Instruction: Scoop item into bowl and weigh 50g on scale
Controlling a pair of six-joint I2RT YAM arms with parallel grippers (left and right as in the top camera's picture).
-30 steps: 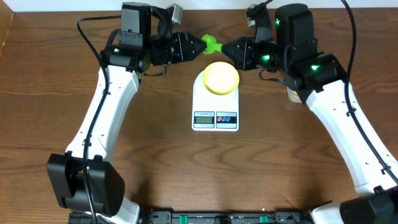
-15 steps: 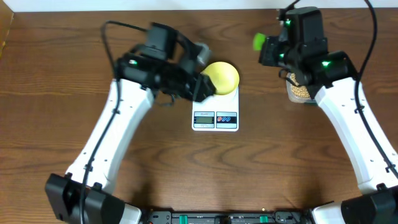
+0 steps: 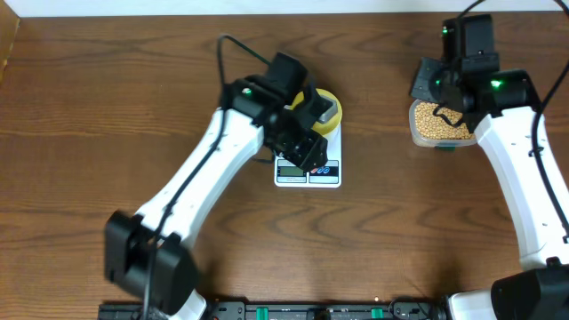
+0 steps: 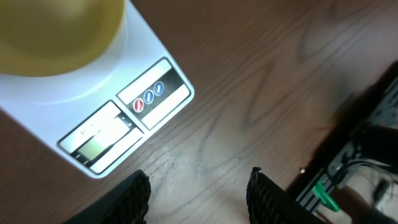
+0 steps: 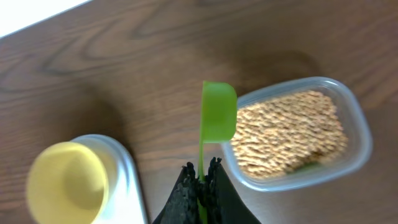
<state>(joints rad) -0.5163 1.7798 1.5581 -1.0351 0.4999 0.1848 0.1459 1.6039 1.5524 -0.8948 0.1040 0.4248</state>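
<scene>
**Ann:** The left gripper (image 4: 198, 176) hangs well above the table (image 4: 261, 81). Its fingers (image 4: 134, 199) are about half open, with bare wood between them

**Raj:** And the scale (image 4: 155, 143)?

**Ann:** Just ahead of those fingers, up and to the left in the wrist view. Its display (image 4: 102, 134) and buttons (image 4: 146, 98) face the camera. Its near corner sits just beside the left-hand finger, but they don't touch. The bowl (image 4: 56, 31) stands on the platform beyond the display, farther from the fingers than the buttons are

**Raj:** Over to the right side!

**Ann:** The right gripper (image 5: 202, 167) is pinched tight on the handle of a green scoop (image 5: 217, 112). The cup stands straight ahead of the fingertips, turned on edge, right at the left rim of the tub (image 5: 354, 134)

**Raj:** The beans (image 5: 286, 134)?

**Ann:** Heaped in that tub, just right of the cup and ahead of the fingers. I can't tell whether any are in the scoop, since it's side-on. From this wrist view, the bowl on the scale lies well off to the left of the fingers
</scene>
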